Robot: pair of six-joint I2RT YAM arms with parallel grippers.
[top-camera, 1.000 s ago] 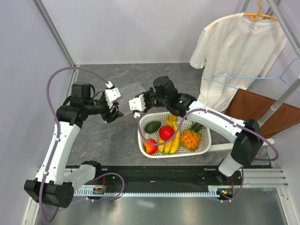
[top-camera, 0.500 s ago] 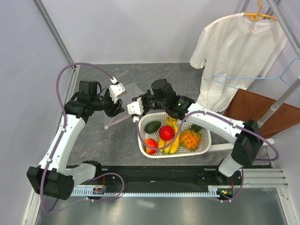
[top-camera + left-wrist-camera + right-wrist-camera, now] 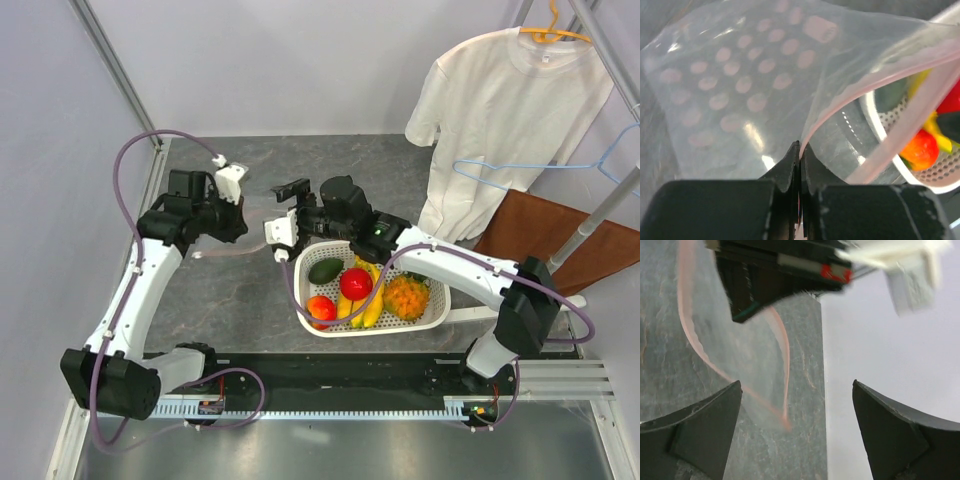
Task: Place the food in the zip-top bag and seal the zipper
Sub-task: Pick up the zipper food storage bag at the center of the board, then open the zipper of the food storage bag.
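Note:
The clear zip-top bag point(image 3: 262, 222) hangs above the table between both grippers. My left gripper point(image 3: 240, 222) point(image 3: 800, 149) is shut on its mouth edge, pinching the pinkish zipper point(image 3: 840, 100). The mouth gapes, and the two strips curve apart point(image 3: 687, 340). Beside the bag, my right gripper point(image 3: 281, 210) point(image 3: 797, 405) stands wide open with nothing in it; the bag's loose corner dangles just ahead of its fingers. The food lies in the white basket point(image 3: 440, 300): avocado point(image 3: 325, 270), red apple point(image 3: 355, 283), red-orange fruit point(image 3: 321, 310), bananas point(image 3: 370, 300), pineapple point(image 3: 405, 297).
A white T-shirt point(image 3: 505, 110) on a hanger and a blue hanger point(image 3: 600, 165) hang at the back right over a brown board point(image 3: 560, 235). Grey walls close the left and back sides. The basket rim point(image 3: 875, 117) sits to the right of the bag's mouth.
My left gripper has closed on the bag's mouth edge and shifted left. My right gripper has let go of the bag and sprung open.

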